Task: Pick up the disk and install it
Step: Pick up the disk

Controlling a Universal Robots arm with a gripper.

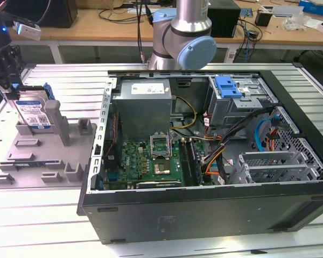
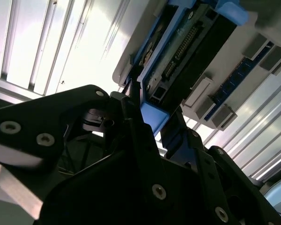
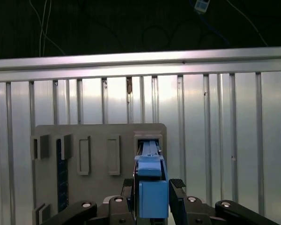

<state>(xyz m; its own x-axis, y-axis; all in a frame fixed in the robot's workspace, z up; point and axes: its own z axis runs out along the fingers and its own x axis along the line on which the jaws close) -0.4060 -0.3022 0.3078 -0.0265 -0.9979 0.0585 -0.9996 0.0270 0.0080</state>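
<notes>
Robot arm grasping a hard drive that stands in its holder, not yet installed.
On a ribbed metal surface (image 1: 54, 75) lies an open computer case (image 1: 204, 215). At the exterior view's left, right beside the case, a grey tray (image 1: 21, 161) holds the disk (image 1: 33, 113) upright in a slot. The pincer (image 3: 152, 186) is clenched on the disk's blue frame. The grasp looks made; lifting and installing remain.

- The place is a robotics lab or workshop: a robot arm (image 1: 183, 37) stands at the upper centre of the exterior view, on a ribbed aluminium tabletop (image 1: 43, 231).
- An opened computer case (image 1: 204, 215) with its motherboard (image 1: 151, 161) bare fills the middle, and a grey fixture plate (image 1: 37, 156) lies at the left.
- Wooden desks (image 1: 97, 24) strewn with cables line the top edge.
</notes>
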